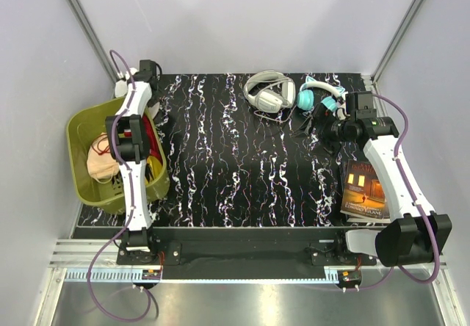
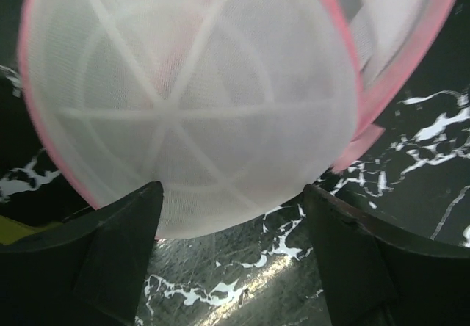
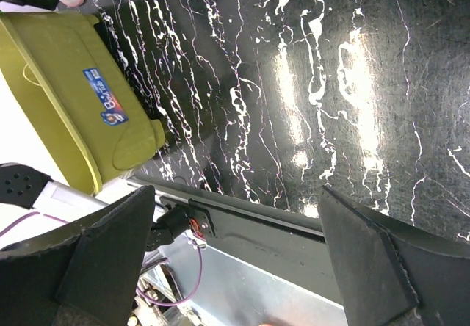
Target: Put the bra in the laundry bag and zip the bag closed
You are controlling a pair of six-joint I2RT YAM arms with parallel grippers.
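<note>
Laundry bag clear only at left wrist; left tool, right tool spread.

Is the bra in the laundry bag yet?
Out: the bra lies in the green basket; the laundry bag sits apart, before the left gripper.

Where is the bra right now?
In the top view, the bra lies inside the olive-green basket at the left edge of the table.

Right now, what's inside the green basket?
The peach bra lies near its left wall in the top view, and a dark red garment shows toward the right. The left arm crosses over the basket, hiding the middle, so anything there can't be seen.
</note>
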